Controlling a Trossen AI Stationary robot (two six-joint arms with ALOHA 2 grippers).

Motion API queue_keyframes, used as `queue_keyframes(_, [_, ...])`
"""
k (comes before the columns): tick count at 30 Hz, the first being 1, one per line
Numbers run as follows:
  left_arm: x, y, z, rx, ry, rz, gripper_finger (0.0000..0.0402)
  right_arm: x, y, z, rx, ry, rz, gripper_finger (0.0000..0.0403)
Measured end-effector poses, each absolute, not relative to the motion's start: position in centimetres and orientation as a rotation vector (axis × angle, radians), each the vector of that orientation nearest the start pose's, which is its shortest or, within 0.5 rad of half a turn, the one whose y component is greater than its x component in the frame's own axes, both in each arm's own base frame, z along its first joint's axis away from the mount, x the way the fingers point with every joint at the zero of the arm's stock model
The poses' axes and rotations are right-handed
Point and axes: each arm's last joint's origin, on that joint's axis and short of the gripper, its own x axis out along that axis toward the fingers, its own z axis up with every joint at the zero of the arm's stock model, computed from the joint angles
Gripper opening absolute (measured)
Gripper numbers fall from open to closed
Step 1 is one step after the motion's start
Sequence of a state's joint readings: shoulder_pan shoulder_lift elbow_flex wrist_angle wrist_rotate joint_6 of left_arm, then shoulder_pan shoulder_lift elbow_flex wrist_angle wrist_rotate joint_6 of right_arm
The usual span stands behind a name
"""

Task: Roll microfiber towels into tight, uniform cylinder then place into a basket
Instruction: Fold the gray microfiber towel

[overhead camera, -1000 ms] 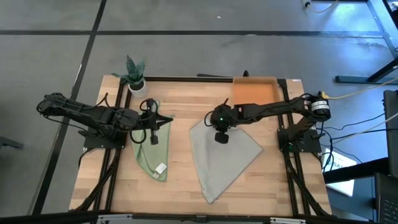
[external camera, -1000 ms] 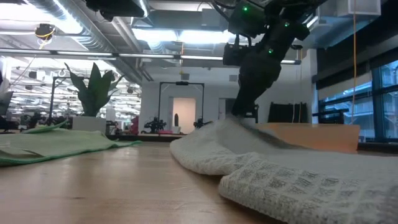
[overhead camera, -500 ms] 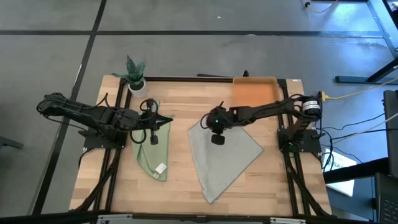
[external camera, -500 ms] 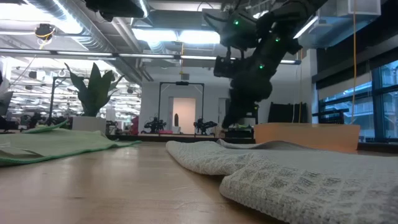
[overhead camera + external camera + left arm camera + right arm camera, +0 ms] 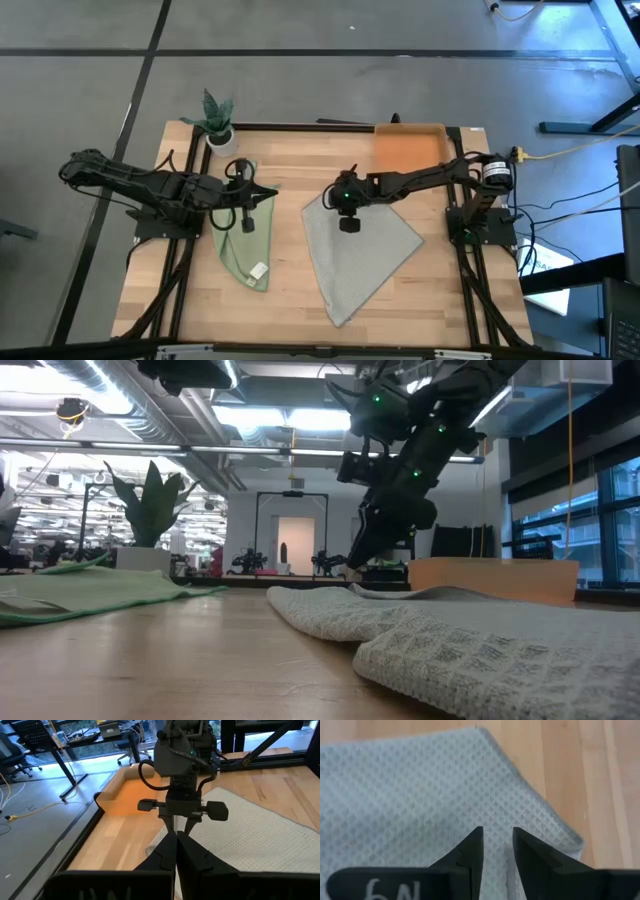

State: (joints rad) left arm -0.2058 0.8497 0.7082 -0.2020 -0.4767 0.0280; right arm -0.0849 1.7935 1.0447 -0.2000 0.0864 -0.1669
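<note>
Counter (image 5: 290, 270): pale wood planks in a black frame, on grey floor. Room behind: bright open hall, ceiling ducts, doorway.

Grey towel (image 5: 355, 250): spread flat, centre-right. Green towel (image 5: 240, 250): flat at left, white tag (image 5: 258, 270) near its front end. Orange basket (image 5: 408, 145): far right corner. Potted plant (image 5: 216, 118): far left corner.

Right claw (image 5: 496, 837): raised over the grey towel's far corner, fingers slightly parted, holding nothing.

Left claw (image 5: 176, 842): over the green towel's far end, fingers pressed together, empty.
</note>
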Motion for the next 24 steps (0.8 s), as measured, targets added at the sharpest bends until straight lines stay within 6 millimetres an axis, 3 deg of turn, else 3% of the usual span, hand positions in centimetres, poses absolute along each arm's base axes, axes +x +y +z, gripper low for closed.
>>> queue_keyframes(8, [18.4,-2.5,29.5,0.143,0.328,0.264,0.0000,35.1,-4.0,15.6,-0.145,0.987,-0.098,0.0149])
queue_keyframes(24, [18.3,-2.5,29.4,0.146,0.338,0.262,0.0000,35.3,-4.9,13.5,-0.220,1.063,-0.147,0.0151])
